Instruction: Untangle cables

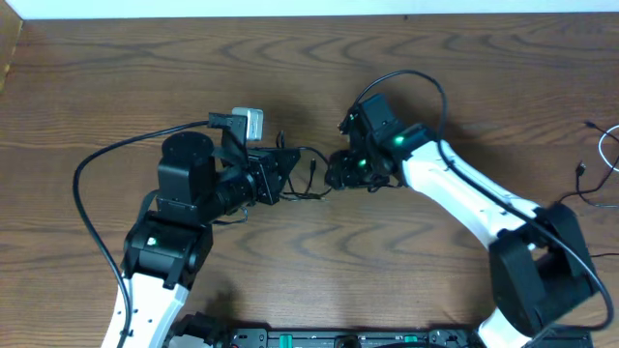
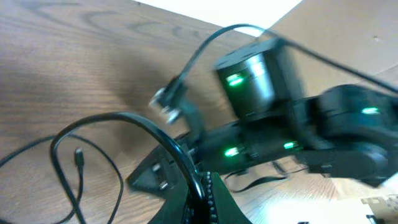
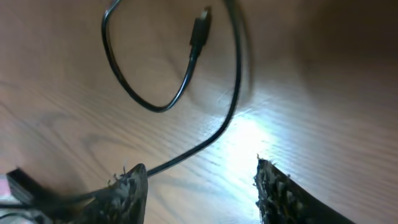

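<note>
Thin black cable (image 1: 308, 186) mid-table between both grippers: light, limp, likely slick, liable to snag at its plug (image 3: 200, 25). Pinched in the closed left gripper (image 1: 283, 172); right gripper (image 3: 202, 186) apart beside it. Best gripped near a plug end.

The left arm (image 1: 179, 208) reaches in from the near left of the table (image 1: 116, 77) and the right arm (image 1: 464, 198) from the near right, their tips facing each other around the table's middle. The left gripper (image 1: 292, 174) sits just left of the right gripper (image 1: 335, 174). Between them on the tabletop lies the cable (image 1: 311, 186), one stretch pinched in the left gripper (the rest loops on the wood to its side). Its plug end (image 3: 200, 28) lies ahead of the right gripper's spread fingers (image 3: 127, 193), with a strand passing beside one of them. The loose cords (image 1: 598, 159) lie well apart, at the table's right edge.
</note>
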`<control>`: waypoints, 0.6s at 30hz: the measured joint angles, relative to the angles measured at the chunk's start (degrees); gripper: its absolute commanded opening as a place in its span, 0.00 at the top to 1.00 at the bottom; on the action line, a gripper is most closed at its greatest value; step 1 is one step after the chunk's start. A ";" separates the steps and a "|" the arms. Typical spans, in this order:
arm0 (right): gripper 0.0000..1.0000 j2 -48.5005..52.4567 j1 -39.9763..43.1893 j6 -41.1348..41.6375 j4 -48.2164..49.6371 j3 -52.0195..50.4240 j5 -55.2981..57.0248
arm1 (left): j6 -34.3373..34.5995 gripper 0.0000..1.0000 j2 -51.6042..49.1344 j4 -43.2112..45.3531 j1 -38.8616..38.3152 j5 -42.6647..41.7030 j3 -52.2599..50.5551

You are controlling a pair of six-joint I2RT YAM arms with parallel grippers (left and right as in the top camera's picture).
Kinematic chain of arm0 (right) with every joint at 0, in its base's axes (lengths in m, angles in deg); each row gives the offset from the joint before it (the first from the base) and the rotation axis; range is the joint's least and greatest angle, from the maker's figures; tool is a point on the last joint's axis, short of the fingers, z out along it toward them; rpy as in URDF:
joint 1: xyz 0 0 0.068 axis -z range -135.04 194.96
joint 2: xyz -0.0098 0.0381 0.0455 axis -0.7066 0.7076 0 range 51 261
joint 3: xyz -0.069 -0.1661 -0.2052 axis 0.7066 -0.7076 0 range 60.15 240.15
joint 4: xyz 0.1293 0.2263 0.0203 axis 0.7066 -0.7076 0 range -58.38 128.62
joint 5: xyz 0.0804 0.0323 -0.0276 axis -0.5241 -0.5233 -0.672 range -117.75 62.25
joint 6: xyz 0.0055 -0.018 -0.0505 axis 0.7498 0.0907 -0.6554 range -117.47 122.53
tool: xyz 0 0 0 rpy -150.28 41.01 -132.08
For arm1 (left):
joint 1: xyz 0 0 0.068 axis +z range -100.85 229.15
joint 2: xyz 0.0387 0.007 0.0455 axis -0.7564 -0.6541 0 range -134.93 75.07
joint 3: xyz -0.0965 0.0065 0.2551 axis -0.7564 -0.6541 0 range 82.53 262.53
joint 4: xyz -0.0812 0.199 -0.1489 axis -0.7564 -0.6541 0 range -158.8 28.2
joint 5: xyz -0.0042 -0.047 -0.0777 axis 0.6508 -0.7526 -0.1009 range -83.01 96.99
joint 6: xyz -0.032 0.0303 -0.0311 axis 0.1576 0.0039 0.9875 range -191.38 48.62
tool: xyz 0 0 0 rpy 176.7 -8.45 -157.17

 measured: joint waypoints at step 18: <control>0.42 4.52 -5.16 21.79 7.45 -1.25 -11.10 | 1.49 0.92 0.66 0.74 0.00 -0.37 0.00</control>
